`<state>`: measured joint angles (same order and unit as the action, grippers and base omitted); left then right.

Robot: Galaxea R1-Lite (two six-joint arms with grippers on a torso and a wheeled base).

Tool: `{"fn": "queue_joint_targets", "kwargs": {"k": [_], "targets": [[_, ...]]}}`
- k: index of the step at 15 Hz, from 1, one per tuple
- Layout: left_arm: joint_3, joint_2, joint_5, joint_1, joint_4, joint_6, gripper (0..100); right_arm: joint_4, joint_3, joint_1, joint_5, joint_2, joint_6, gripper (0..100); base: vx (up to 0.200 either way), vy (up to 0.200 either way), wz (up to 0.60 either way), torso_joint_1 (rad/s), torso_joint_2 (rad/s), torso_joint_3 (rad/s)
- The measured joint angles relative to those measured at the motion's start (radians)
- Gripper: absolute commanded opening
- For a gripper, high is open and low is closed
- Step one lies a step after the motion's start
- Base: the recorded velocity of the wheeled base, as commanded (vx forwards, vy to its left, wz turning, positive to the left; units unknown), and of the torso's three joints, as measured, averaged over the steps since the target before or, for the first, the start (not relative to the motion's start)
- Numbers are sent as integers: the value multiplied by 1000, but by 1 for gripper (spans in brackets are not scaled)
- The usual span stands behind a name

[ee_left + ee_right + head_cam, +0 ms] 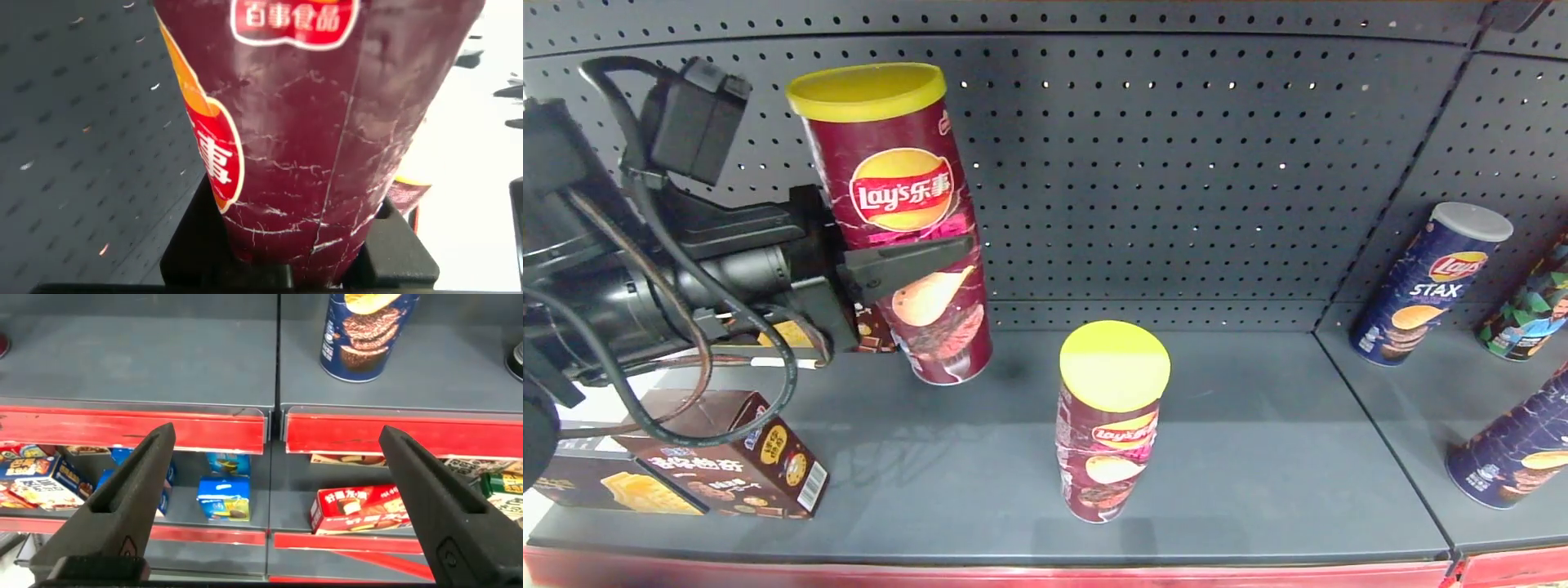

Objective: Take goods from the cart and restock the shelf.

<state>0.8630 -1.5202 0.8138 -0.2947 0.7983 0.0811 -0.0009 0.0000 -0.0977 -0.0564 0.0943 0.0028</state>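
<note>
Even, fairly bright light falls from overhead in the head view. The held maroon chip can (898, 220) throws a soft dark patch on the grey shelf (1258, 457) at 3 o'clock of its base, and faint cable shadows lie toward 7 o'clock of the picture. The standing maroon can (1107, 457) has a yellow lid glaring almost to white. Pinpoints of light shine through the pegboard (1176, 163). Wide-angle bowing curves the pegboard's top edge at 12 o'clock and leans the blue can (1421, 286) outward at 3 o'clock. In the left wrist view, blown-out white fills 3 o'clock. In the right wrist view, the right gripper (278, 437) shows dark, unlit jaws, and the red shelf edge (196, 429) carries a pale sheen.
</note>
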Motion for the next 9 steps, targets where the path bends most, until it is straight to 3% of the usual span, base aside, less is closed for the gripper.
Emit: {"fn": "queue_joint_targets", "kwargs": {"k": [4, 7, 9], "targets": [[95, -92, -24, -33, -1, -2, 0, 0, 0, 0, 0, 0, 0, 100, 0, 0, 0, 0, 0, 0], [147, -171, -26, -20, 8, 38, 0, 0, 0, 0, 0, 1, 0, 100, 0, 0, 0, 0, 0, 0], [196, -223, -27, -21, 6, 44, 0, 0, 0, 0, 0, 1, 0, 100, 0, 0, 0, 0, 0, 0]]}}
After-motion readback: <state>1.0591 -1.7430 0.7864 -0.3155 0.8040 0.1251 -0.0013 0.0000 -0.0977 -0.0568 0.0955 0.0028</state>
